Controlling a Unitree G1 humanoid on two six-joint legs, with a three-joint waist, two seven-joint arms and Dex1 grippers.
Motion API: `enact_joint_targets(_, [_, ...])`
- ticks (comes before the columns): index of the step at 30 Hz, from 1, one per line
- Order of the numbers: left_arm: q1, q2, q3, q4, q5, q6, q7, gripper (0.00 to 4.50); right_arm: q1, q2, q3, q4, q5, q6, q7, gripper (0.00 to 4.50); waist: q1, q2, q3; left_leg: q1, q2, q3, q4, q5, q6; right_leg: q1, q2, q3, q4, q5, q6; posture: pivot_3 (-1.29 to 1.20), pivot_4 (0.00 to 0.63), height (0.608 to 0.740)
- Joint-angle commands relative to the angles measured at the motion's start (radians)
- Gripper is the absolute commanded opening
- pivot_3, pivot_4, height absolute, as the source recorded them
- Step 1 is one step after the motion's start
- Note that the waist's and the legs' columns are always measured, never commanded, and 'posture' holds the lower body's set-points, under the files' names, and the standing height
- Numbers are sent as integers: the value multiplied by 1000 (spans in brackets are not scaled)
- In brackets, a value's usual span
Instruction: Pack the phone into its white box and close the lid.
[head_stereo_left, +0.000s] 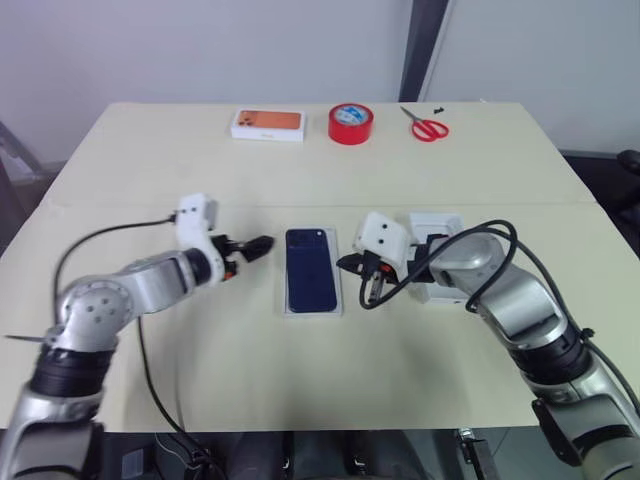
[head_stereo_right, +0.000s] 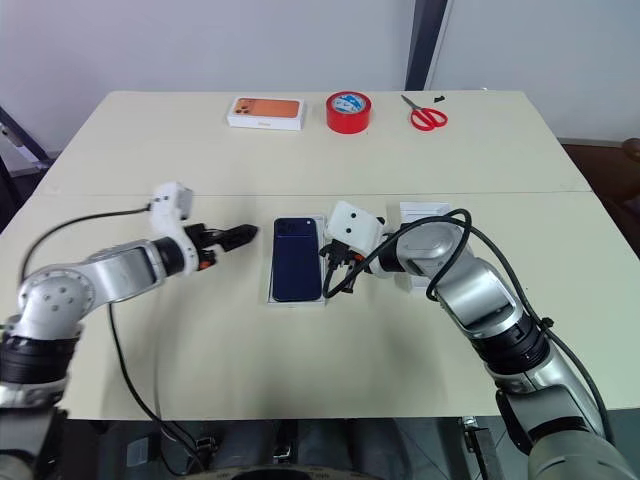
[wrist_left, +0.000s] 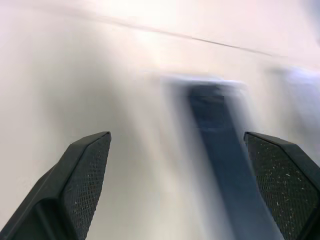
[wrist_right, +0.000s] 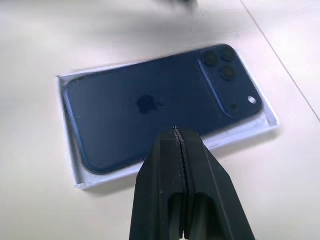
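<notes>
The phone (wrist_right: 155, 107) lies camera side up inside the white box (wrist_right: 70, 150), which sits flat on the surface (head_stereo_left: 320, 380) between the two arms. The right gripper (wrist_right: 176, 131) is clenched on nothing, its tip at the box's right edge; whether it touches the rim cannot be told. The left gripper (head_stereo_left: 252, 245) hangs released beside the box, fingers (wrist_left: 82, 172) spread wide, holding nothing. The lid (head_stereo_left: 435, 222) stands just behind the right arm, which covers most of it, so its depth and which way it opens are hard to make out. As thin cardboard it should be light and stiff but easy to dent, so it is best taken by the two long walls with a gentle squeeze and lowered square over the tray; a tight fit may trap air and resist. The phone's glossy back looks slippery and still needs pressing down flat in the box. The left wrist view is smeared, showing the phone as no more than a dark streak.
</notes>
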Motion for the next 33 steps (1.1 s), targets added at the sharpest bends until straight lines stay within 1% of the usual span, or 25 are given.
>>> enact_joint_targets(1, [95, 90, 5, -109, 292, -172, -233, 4478, -68, 63, 27, 3, -10, 38, -47, 0, -2, 0, 0, 0, 0, 0, 0, 0, 0, 0, 0, 0, 0, 0, 0, 0, 150, 725])
enact_joint_targets(4, [210, 140, 28, -106, 438, -303, -443, 4478, -119, 159, 74, 73, -27, 84, -107, 0, 2, 1, 1, 0, 0, 1, 0, 0, 0, 0, 0, 0, 0, 0, 0, 0, 150, 725])
enact_joint_targets(6, [272, 158, 51, -102, 499, -375, -560, 4478, -147, 221, 100, 133, -44, 96, -147, 0, 3, 1, 1, 0, 0, 1, -1, 0, 0, -1, -1, 0, -1, 0, -1, 0, 150, 725])
enact_joint_targets(10, [395, 179, 110, -124, 560, -477, -780, 4478, -190, 309, 148, 256, -84, 64, -201, 0, 1, 2, 1, -2, 0, 1, -1, -1, 1, -2, -3, 0, -2, -1, -3, 0, 150, 725])
enact_joint_targets(13, [452, 167, 166, -140, 555, -501, -877, 4478, -218, 362, 164, 334, -105, 40, -227, 0, -4, 2, 1, -2, 0, 1, -2, -4, 6, -2, -4, 0, -2, -2, -4, 0, 150, 725])
enact_joint_targets(16, [483, 151, 217, -157, 538, -493, -934, 4478, -228, 385, 178, 377, -125, 30, -236, 0, -6, 2, 1, -2, 1, 1, -2, -4, 7, -3, -4, 0, -2, 0, -1, 0, 150, 725])
enact_joint_targets(20, [506, 137, 250, -177, 546, -475, -975, 4478, -228, 391, 184, 378, -130, 33, -218, 0, -7, 2, 1, -2, 1, 1, -2, -5, 7, -3, -4, 0, -2, 0, -1, 0, 150, 725])
enact_joint_targets(29, [505, 102, 260, -179, 589, -456, -985, 4478, -213, 371, 204, 335, -136, 55, -192, 0, -28, 2, 1, -2, 1, 0, -2, -5, 7, -3, -4, 0, -1, 0, -1, 0, 150, 725])
enact_joint_targets(33, [496, 87, 252, -185, 606, -449, -981, 4478, -208, 356, 168, 275, -114, 71, -181, 0, -28, 2, 1, -2, 1, 0, -2, -5, 7, -4, -4, 0, -1, 0, -1, 0, 150, 725])
